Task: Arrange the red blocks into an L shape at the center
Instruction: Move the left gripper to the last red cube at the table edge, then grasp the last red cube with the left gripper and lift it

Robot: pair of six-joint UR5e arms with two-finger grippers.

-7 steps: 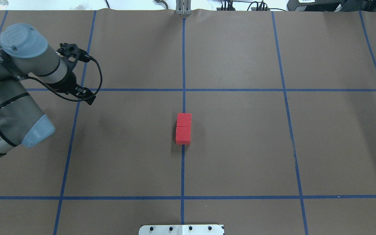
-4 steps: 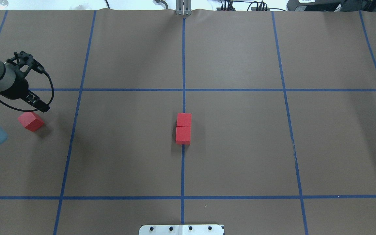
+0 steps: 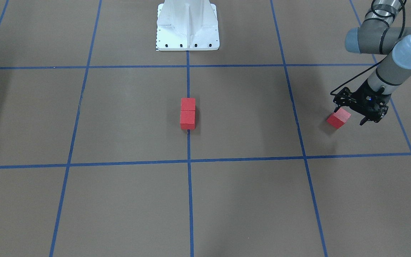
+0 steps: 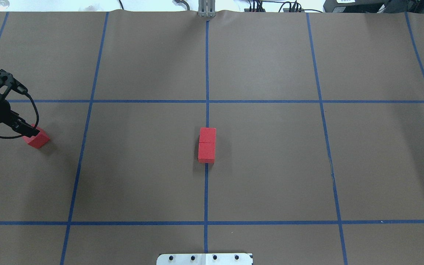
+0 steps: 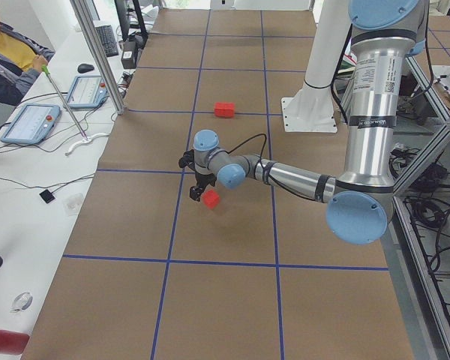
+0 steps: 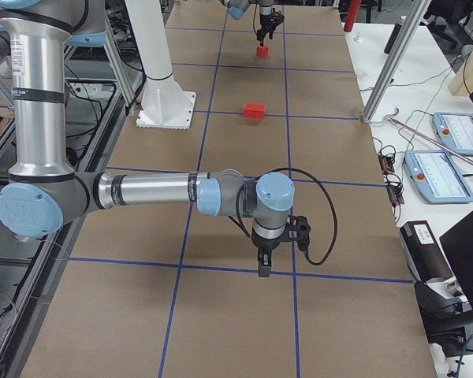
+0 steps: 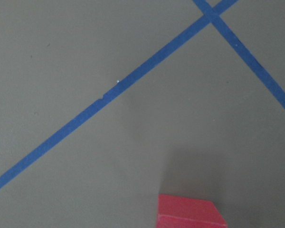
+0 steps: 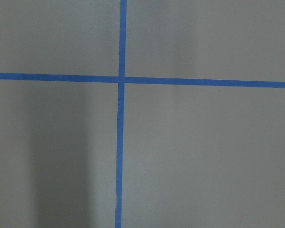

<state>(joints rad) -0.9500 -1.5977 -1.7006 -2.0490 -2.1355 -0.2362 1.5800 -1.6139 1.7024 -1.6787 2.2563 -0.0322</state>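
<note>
Two red blocks (image 4: 207, 144) lie touching in a line on the centre blue tape line, also in the front-facing view (image 3: 187, 113). A third red block (image 4: 37, 140) lies turned at an angle at the far left (image 3: 338, 118), and shows at the bottom edge of the left wrist view (image 7: 190, 213). My left gripper (image 3: 350, 115) hangs just over this block with its fingers spread, open and holding nothing; it also shows in the overhead view (image 4: 28, 130). My right gripper (image 6: 262, 268) shows only in the exterior right view, low over bare paper; it is open.
Brown paper with a blue tape grid (image 4: 207, 101) covers the table. The white robot base (image 3: 187, 26) stands at the table's near edge. An operator (image 5: 7, 49), tablets (image 5: 30, 124) and a metal post (image 5: 97, 56) are along the far side.
My left arm has swung to the left, uncovering the third block. Its gripper now hangs at that block. The two centre blocks have not moved.
</note>
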